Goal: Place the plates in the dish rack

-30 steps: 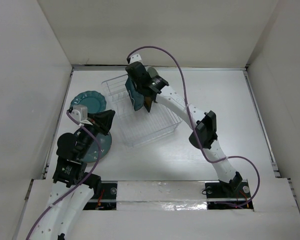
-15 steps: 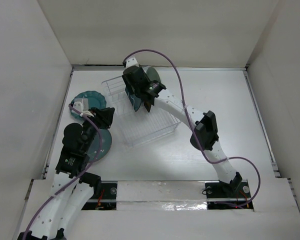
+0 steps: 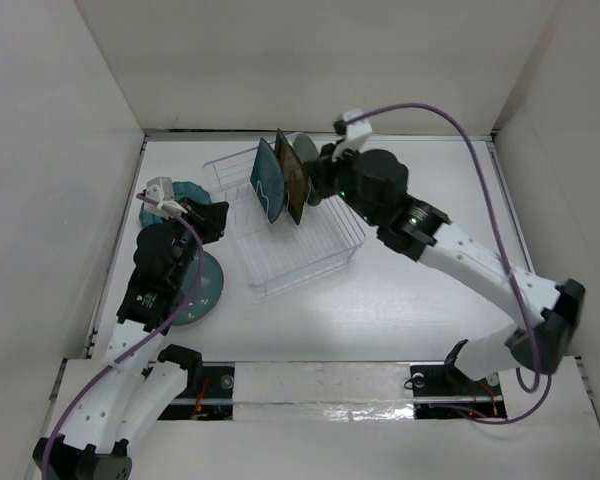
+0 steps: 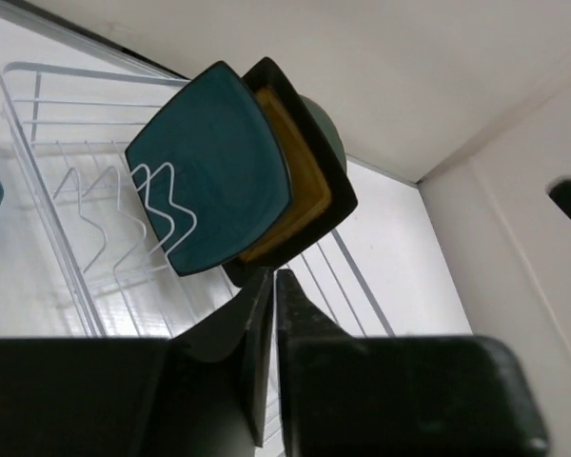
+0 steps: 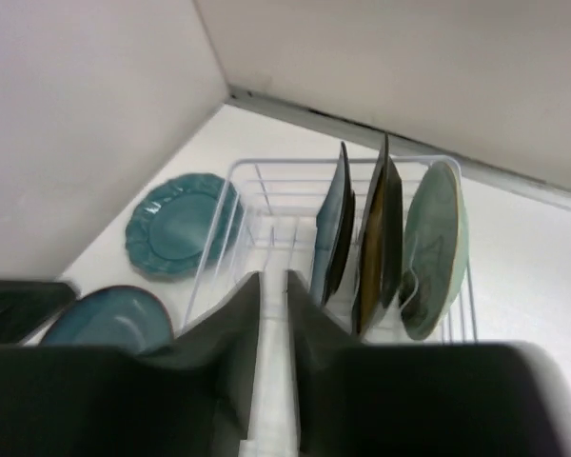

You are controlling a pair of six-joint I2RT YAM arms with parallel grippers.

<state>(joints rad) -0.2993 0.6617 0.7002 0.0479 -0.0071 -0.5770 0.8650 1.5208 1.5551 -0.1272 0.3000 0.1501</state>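
Three plates stand on edge in the clear dish rack (image 3: 310, 250): a squarish dark teal one (image 3: 268, 180), a mustard-yellow one with a dark rim (image 3: 292, 187) and a pale green one (image 3: 307, 155). My right gripper (image 3: 322, 186) hangs just right of them, jaws a narrow gap apart with nothing between. In the right wrist view the gripper (image 5: 273, 278) points at the rack (image 5: 266, 176). The scalloped teal plate (image 5: 176, 224) and the round teal-blue plate (image 5: 109, 319) lie flat to the rack's left. Above them, my left gripper (image 3: 212, 218) is shut and empty, as the left wrist view (image 4: 273, 276) shows.
White walls close in the table on the left, right and far sides. The left arm (image 3: 160, 270) covers part of the round teal-blue plate (image 3: 208, 285). The rack's near rows of pegs (image 4: 124, 238) hold nothing.
My right gripper has risen from beside the plates in the rack and has swung away to the right. My left gripper has shifted a little farther from me.
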